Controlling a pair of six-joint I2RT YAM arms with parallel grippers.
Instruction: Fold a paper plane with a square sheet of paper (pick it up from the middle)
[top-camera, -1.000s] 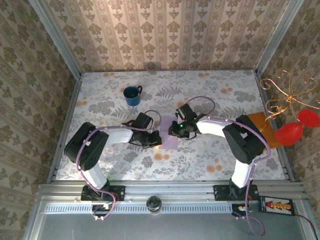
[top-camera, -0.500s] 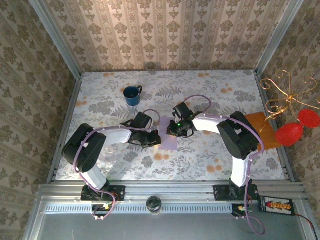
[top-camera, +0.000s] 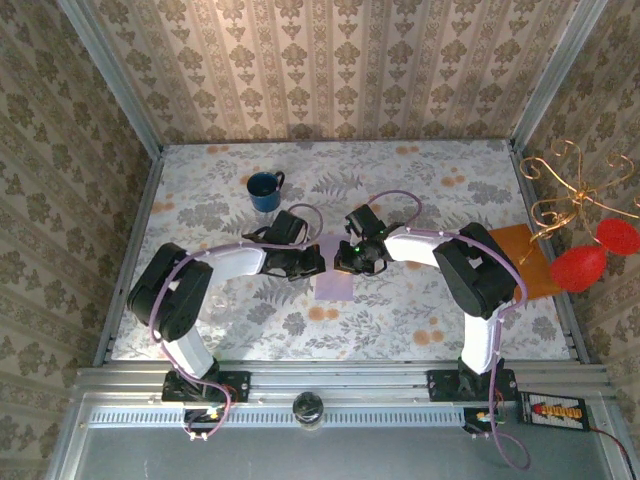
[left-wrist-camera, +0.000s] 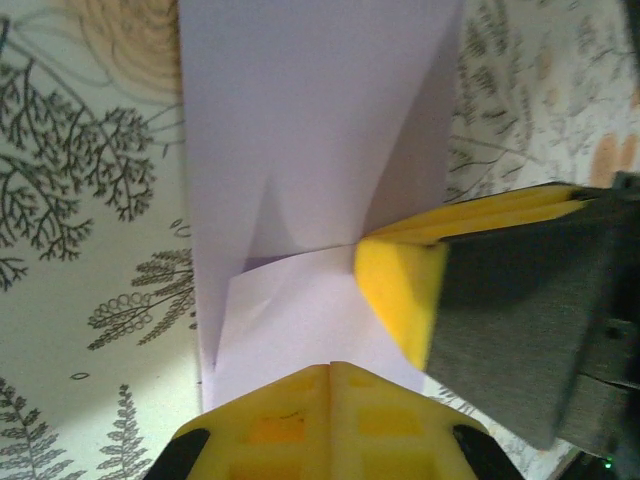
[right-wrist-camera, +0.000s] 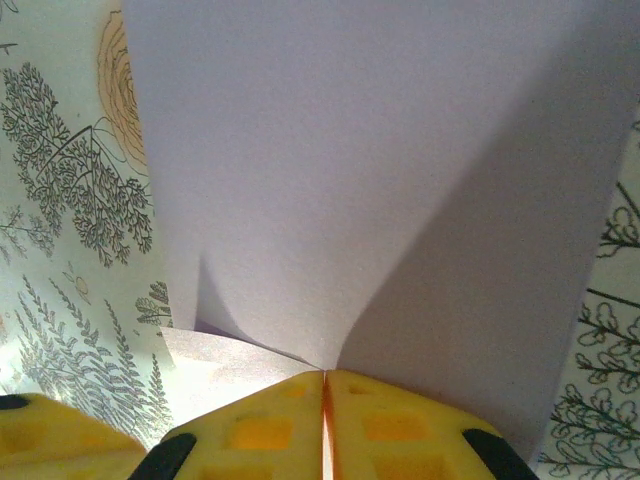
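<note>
Left fingers are pressed together, their tips over a folded flap of the square sheet of paper. Right fingers are also closed and pinch its raised far edge. The sheet lies in the middle of the table. A blue mug stands farther back.

White-and-black arms, lilac cables, yellow pincer fingers

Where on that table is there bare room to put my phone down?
Free: the far right stretch of table behind the right arm, and the near strip between the arm bases. Crowded: the middle, where the left gripper and right gripper meet on the lilac paper. The blue mug stands far left, an orange-brown sheet at the right edge.
</note>
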